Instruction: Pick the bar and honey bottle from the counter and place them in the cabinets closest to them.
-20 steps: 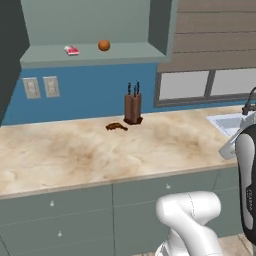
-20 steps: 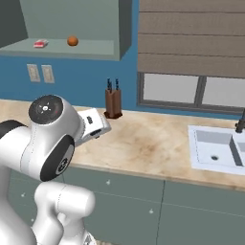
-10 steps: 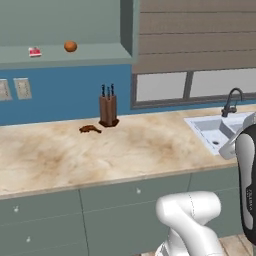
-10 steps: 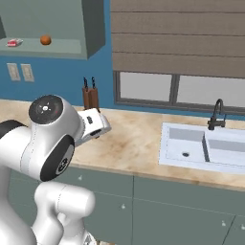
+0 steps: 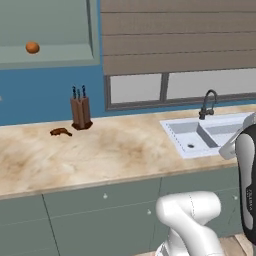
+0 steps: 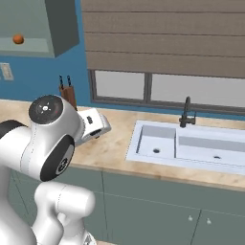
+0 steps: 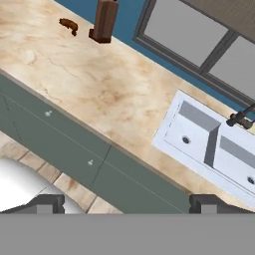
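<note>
The bar and the honey bottle are out of view. The beige marbled counter (image 5: 125, 150) (image 6: 112, 148) (image 7: 99, 84) runs across all three views above grey-green drawers. An open grey-green cabinet (image 5: 55, 55) (image 6: 62, 28) hangs at the upper left, with an orange ball (image 5: 32, 47) (image 6: 18, 39) on its shelf. My gripper (image 7: 127, 204) is open and holds nothing. It hovers in front of the counter's edge, looking down at the drawers. The white hand (image 6: 93, 127) juts out beside the arm's big joint.
A knife block (image 5: 81, 112) (image 6: 69, 95) (image 7: 104, 20) stands at the wall, with a small brown object (image 5: 60, 132) (image 7: 69, 25) beside it. A white double sink (image 5: 205, 135) (image 6: 191, 143) (image 7: 214, 144) with a dark faucet (image 5: 207, 102) (image 6: 186, 112) lies to the right under a window.
The whole scene has slid left: the base has driven right along the counter. More of the sink has come into view and the shelf's left part has left it. The gripper stays open.
</note>
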Robot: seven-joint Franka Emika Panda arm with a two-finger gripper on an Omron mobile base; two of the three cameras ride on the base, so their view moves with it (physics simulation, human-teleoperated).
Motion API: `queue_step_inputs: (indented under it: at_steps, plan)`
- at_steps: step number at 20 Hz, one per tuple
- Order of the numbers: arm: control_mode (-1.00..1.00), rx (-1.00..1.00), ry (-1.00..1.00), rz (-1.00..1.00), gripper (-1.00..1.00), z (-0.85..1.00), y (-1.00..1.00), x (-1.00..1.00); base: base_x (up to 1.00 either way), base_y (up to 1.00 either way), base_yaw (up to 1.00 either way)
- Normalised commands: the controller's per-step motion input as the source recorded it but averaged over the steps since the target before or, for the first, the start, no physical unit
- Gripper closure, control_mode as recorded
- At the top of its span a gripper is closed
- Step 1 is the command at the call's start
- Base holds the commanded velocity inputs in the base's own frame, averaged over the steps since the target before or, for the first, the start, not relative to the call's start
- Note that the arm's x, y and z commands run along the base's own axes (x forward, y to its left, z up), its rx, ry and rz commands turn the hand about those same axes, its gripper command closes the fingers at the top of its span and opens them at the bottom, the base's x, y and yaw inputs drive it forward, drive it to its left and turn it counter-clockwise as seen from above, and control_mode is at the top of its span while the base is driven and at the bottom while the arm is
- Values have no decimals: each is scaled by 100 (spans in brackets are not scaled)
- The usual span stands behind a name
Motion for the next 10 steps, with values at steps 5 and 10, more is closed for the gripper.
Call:
queue_step_inputs:
  at_steps: [5, 10]
  plan:
    - [100, 0, 0, 0, -100, 0, 0, 0, 6, -66, 0]
    - [100, 0, 0, 0, -100, 0, 0, 0, 6, -64, 0]
